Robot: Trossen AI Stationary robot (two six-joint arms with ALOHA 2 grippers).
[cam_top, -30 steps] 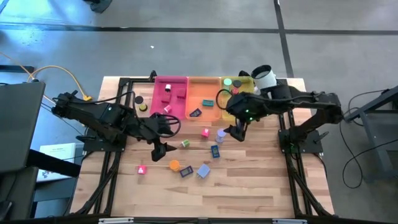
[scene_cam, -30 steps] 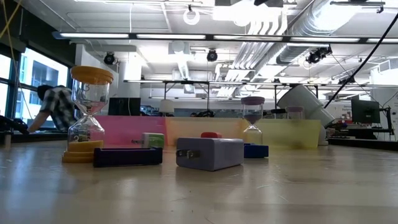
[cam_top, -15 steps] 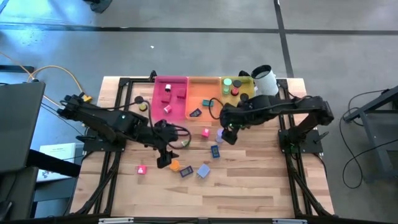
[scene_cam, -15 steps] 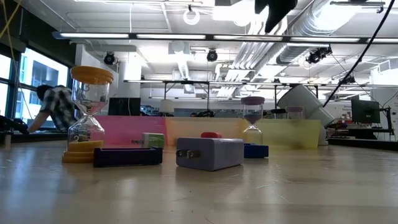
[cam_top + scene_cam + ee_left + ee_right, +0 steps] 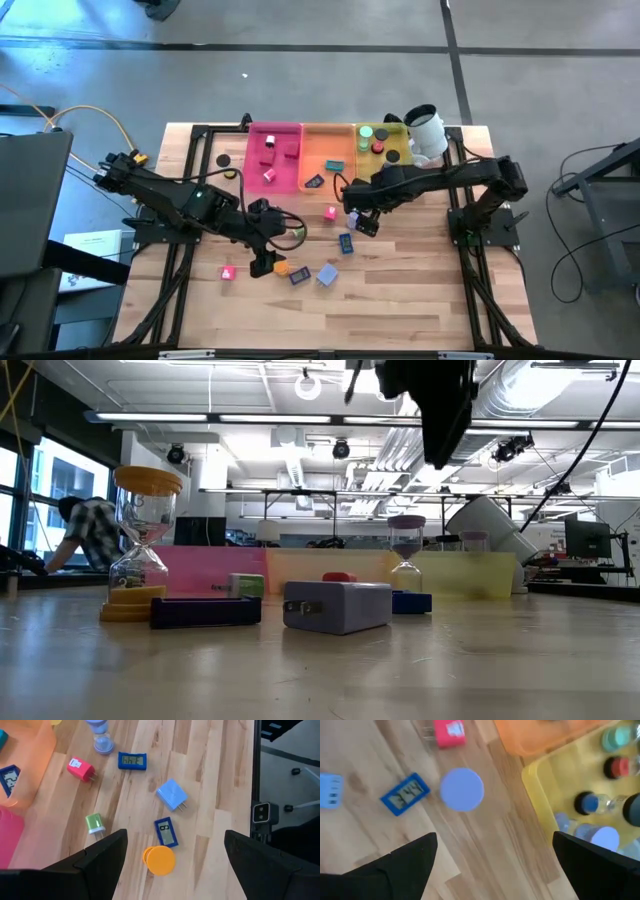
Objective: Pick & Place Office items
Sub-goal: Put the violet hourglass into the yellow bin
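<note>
Clutter rings both grippers on the wooden table (image 5: pixel 400 300). Directly beneath the left gripper (image 5: pixel 172 852), whose fingers (image 5: pixel 95 860) stand wide apart, lies an orange hourglass (image 5: pixel 159 859) seen end-on, touching a dark blue flat clock (image 5: pixel 166 832). Just past that sits a light blue charger block (image 5: pixel 172 795), and to one side a green block (image 5: pixel 94 823). Farther ahead of this gripper are a second blue clock (image 5: pixel 132 760), a red-pink charger (image 5: pixel 80 769) and a lavender hourglass (image 5: pixel 101 735), with the orange tray (image 5: pixel 20 765) beyond them and another clock (image 5: pixel 8 777) lying inside it. In the high view a pink block (image 5: pixel 228 272) rests alone, well apart behind the left gripper.

Below the right gripper (image 5: pixel 492 865), its fingers (image 5: pixel 405 862) also spread open, the lavender hourglass (image 5: pixel 462 789) shows as a round disc, just beside a blue clock (image 5: pixel 405 793) and near a pink block (image 5: pixel 449 731). To the other side the yellow tray (image 5: pixel 540 795) holds several round-topped pieces, red, blue, teal and pale. A white cup (image 5: pixel 426 127) lies tipped at that tray's far corner.

Both arms reach inward from opposite table edges, forearms stretched low and wrists bent downward. In the low view one dark gripper (image 5: pixel 440 410) hangs from above, over the purple-topped hourglass; a person bends over in the room behind.
</note>
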